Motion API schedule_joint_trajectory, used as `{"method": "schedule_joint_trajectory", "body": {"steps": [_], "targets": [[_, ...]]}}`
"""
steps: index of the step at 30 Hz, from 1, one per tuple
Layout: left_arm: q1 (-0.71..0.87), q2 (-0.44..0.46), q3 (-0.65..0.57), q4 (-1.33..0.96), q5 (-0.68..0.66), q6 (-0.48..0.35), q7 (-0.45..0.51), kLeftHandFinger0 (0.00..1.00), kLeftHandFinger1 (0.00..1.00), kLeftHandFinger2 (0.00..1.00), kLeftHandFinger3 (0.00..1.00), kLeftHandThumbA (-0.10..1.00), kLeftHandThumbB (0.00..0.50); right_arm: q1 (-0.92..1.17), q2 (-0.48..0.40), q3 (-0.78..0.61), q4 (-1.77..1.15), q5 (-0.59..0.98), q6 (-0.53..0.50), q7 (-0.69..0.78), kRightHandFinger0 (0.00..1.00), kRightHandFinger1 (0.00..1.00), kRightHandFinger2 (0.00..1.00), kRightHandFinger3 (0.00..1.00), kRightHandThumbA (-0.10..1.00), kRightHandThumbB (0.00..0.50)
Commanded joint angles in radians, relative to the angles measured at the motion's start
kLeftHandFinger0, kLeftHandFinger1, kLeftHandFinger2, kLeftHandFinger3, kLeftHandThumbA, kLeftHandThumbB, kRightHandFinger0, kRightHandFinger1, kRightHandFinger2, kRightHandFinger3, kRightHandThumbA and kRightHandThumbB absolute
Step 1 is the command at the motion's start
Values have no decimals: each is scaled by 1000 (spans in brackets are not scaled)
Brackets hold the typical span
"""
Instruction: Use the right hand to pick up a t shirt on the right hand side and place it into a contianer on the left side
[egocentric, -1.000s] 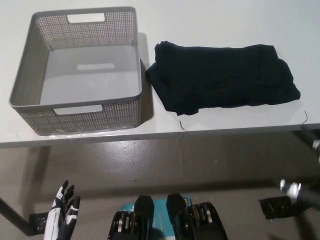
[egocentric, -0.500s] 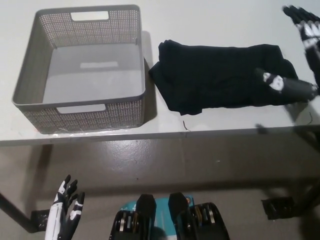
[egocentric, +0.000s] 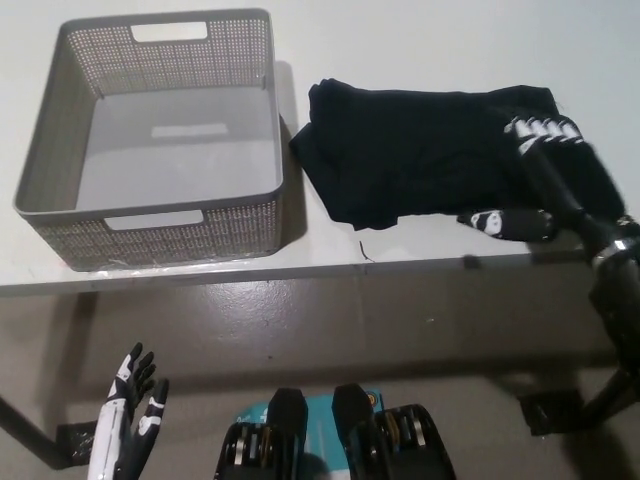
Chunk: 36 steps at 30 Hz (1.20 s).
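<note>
White tabletop (egocentric: 420, 30) fills the upper frame, with a grey mesh container (egocentric: 60, 140) at upper left and our black t shirt (egocentric: 420, 150) folded just beside it. Our right hand (egocentric: 540, 180) lies spread open over the shirt's right end, gripping nothing, while our left hand (egocentric: 128, 420) rests open at lower left.

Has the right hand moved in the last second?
Yes. The right hand has come up from below the table edge and now lies over the black t-shirt's right end.
</note>
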Motion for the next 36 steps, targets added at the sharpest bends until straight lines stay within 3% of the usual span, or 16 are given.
{"method": "schedule_joint_trajectory", "body": {"steps": [1, 15, 36], "targets": [[-13, 5, -5, -13, 1, -43, 27, 951, 935, 963, 1000, 792, 288, -136, 8, 49, 70, -66, 38, 56, 1000, 1000, 1000, 1000, 1000, 500], [-25, 18, -13, -15, 16, -43, 21, 945, 931, 969, 1000, 822, 298, -209, 29, 108, 192, -64, 62, 69, 1000, 1000, 1000, 1000, 1000, 500], [-27, 19, -19, -21, 2, -43, 5, 955, 919, 979, 1000, 797, 278, -210, 15, 64, 327, -32, 32, -5, 1000, 1000, 1000, 1000, 1000, 500]]}}
